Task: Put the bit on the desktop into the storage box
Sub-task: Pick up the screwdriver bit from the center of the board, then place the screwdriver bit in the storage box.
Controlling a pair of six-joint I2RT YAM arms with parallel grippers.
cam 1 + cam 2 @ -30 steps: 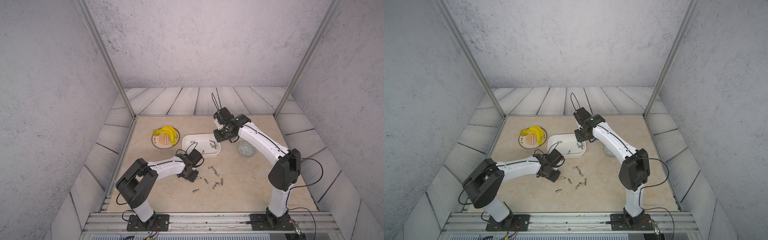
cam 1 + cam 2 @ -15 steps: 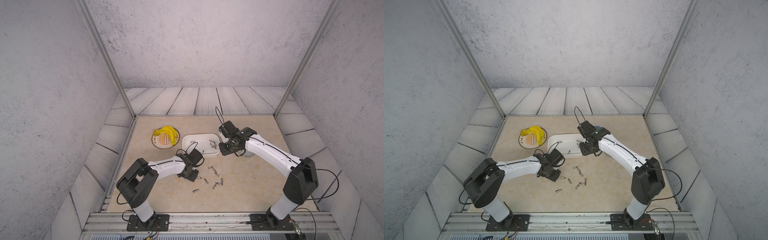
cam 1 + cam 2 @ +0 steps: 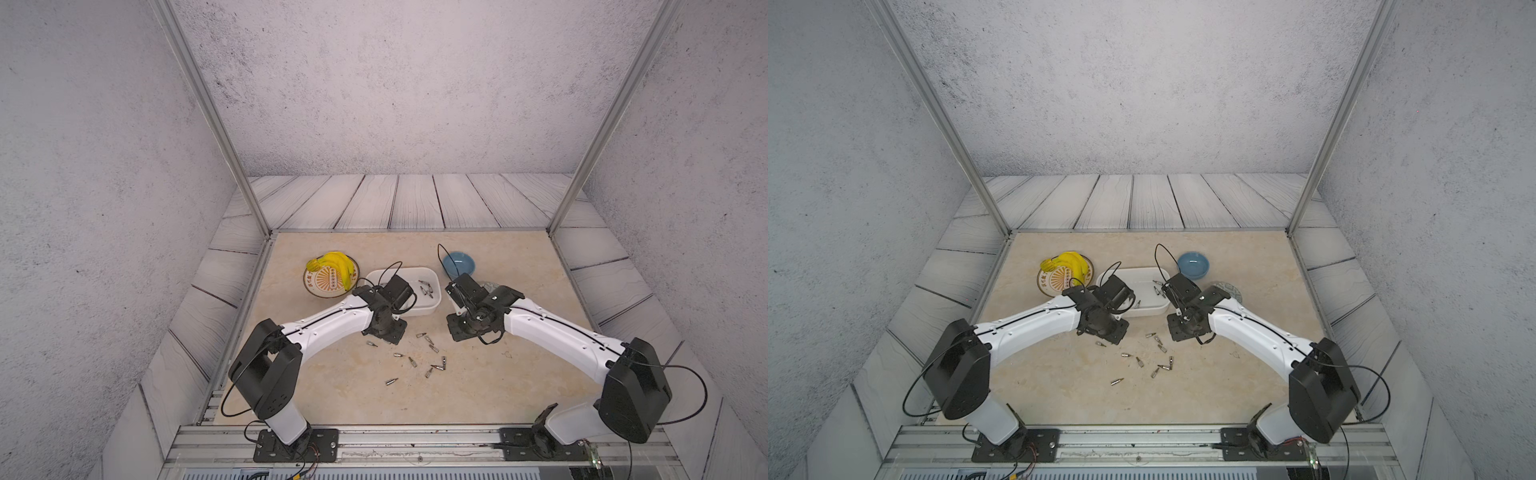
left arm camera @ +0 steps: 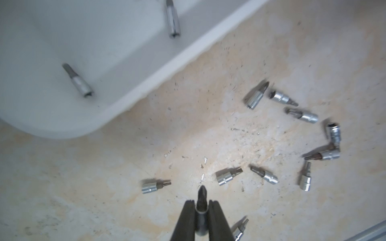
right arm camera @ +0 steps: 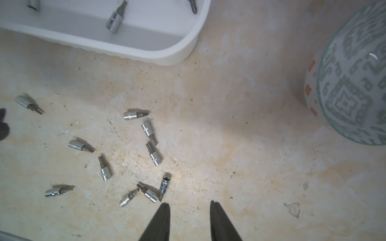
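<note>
**A:** How did the left gripper [image 4: 201, 203] stand?

**B:** Its two dark fingers [image 4: 186, 217] were pressed in on the held bit [image 4: 201, 199]. They pinched its silver shank, and the dark tip poked out past them toward the desktop [image 4: 83, 187]. I couldn't tell whether the tip touched the surface.

**A:** And around it?

**B:** The loose bits [image 4: 226, 177] lay scattered on the beige marble, the nearest ones close to that tip and the rest strung out to one side. Beyond them was a rounded corner of the storage box [image 4: 167, 68], with two boxed bits [image 4: 78, 81] lying on its white floor.

**A:** The right gripper [image 5: 189, 205]?

**B:** Its fingers were spread with nothing between them, over bare desktop at the edge of the same scatter. Two of the loose bits lay touching just beside one fingertip. The box's near wall ran past the far side of the scatter, and the patterned bowl [image 5: 355, 83] stood well off to one side.

**A:** And from above?

**B:** In both top views the two wrists bent down just in front of the box's near wall, with the scatter between and in front of them. The blue bowl [image 3: 458, 264] stood behind the box's far right corner. The plate [image 3: 316, 286] with the bananas [image 3: 332, 264] sat just beside the box on its left.
</note>
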